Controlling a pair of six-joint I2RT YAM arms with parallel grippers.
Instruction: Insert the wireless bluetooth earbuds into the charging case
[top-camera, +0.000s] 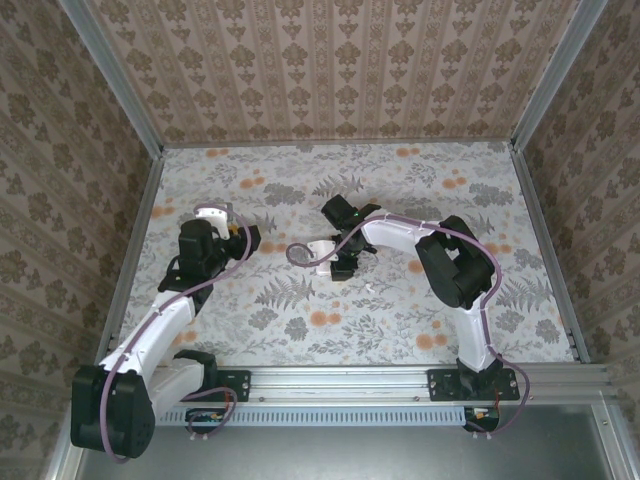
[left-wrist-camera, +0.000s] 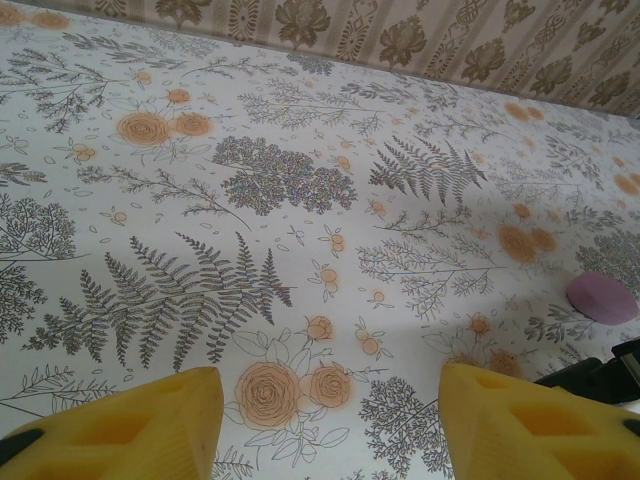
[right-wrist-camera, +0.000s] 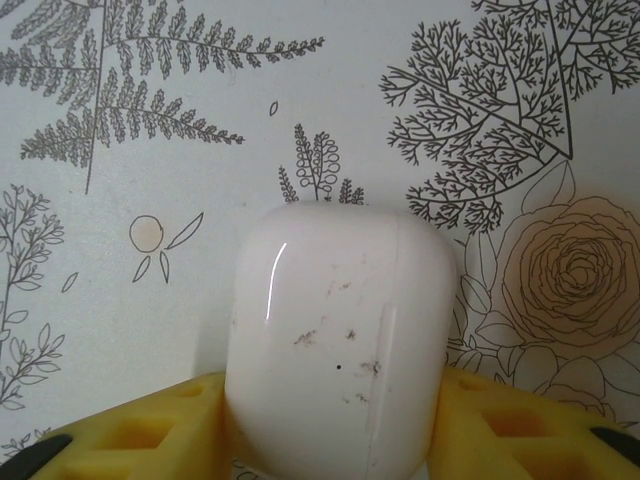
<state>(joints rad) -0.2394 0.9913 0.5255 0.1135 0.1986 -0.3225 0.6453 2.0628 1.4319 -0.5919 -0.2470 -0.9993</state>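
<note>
Floral-print counter, papered walls behind. Right end effector clamped on charging case, apparently closed; left end effector spread, empty. Earbuds too small to locate; insertion seemingly all ahead.

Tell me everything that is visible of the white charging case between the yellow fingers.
The charging case is glossy white plastic with rounded corners, closed as far as one sees. A thin seam runs near one side; small dark scuffs and one tiny dot mark its face. The right arm's yellow fingers meet both its sides with no visible gap. Behind it lies the flowered tablecloth.
</note>
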